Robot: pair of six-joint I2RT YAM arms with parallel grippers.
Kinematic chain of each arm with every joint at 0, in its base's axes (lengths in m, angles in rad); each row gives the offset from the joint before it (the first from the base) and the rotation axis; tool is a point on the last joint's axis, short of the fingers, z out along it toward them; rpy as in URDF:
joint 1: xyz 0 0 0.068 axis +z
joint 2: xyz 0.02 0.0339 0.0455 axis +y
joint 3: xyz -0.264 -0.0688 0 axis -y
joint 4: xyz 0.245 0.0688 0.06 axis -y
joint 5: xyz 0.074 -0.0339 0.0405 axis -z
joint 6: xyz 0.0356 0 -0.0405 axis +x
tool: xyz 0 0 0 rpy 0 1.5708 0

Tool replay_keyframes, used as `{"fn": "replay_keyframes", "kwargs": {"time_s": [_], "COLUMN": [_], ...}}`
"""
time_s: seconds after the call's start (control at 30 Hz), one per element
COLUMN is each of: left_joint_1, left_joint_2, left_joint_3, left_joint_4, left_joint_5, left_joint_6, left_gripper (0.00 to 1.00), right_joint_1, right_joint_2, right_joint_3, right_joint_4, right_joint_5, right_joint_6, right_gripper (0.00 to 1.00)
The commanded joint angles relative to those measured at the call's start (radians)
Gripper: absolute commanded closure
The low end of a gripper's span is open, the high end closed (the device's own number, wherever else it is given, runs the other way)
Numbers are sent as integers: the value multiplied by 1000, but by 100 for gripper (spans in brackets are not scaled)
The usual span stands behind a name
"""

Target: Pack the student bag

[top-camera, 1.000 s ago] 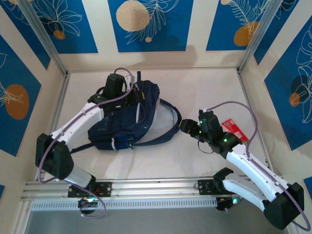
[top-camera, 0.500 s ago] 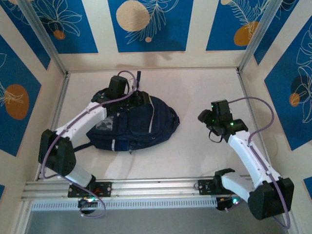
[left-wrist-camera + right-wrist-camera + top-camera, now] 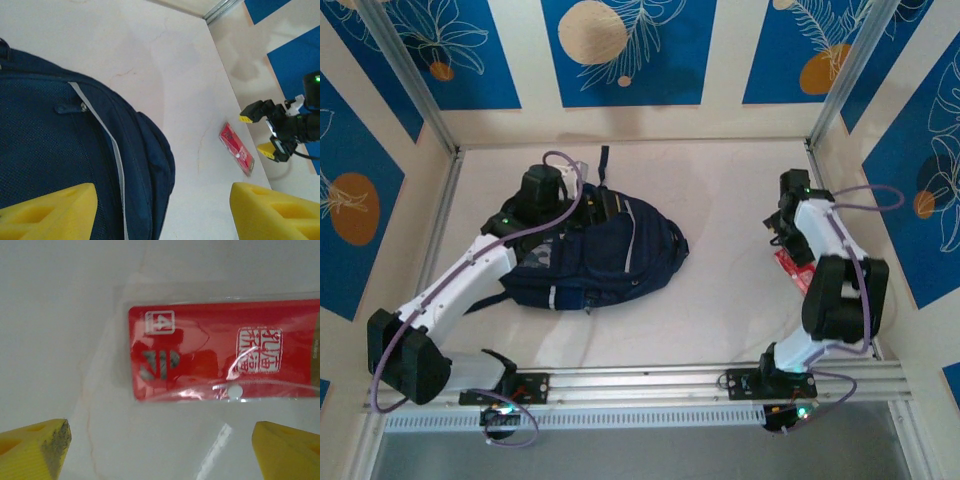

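Top external view: the pale desk (image 3: 720, 310) is walled in by blue-and-cream panels. The bag (image 3: 620, 250) lies flat on the desk's left half, navy with a pale stripe running across its front, and one dark strap (image 3: 603, 160) points toward the back wall.

The left arm (image 3: 460, 280) reaches diagonally over the bag's rear left corner. The right arm (image 3: 835, 270) is folded up steeply by the right wall.

From the left wrist, the left end effector (image 3: 162, 200) is spread wide with nothing between its yellow fingers (image 3: 50, 210). It hangs over the bag's curved edge, one finger above the fabric and the other above bare desk. I cannot tell whether it touches the fabric.

From the right wrist, the right end effector (image 3: 160, 432) is also spread wide and empty. It is poised straight over a red packet (image 3: 225, 350) in a clear sleeve, with its fingers either side of the packet's near edge and not touching it.

The packet lies flat near the right wall, well apart from the bag, with open desk between them.
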Motion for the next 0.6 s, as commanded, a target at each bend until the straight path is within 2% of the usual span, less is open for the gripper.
{"fn": "replay_keyframes", "kwargs": {"time_s": [0.0, 0.1, 0.2, 0.57], "left_joint_1": [-12, -13, -13, -12], "left_joint_2": [-5, -4, 5, 15], "left_joint_3": [-1, 5, 14, 22], "left_joint_4": [50, 50, 42, 27], "left_joint_5": [33, 46, 55, 39], "left_joint_6": [-13, -5, -5, 15], "left_gripper": [30, 30, 30, 30], "right_joint_1": [-78, -157, -211, -121], "right_joint_2": [36, 64, 104, 153], "right_joint_3": [-9, -47, -41, -59], "right_joint_4": [-1, 114, 154, 177], "right_joint_5": [-63, -215, -368, -503], "right_joint_6": [-26, -82, -99, -27], "right_gripper": [10, 10, 11, 15]}}
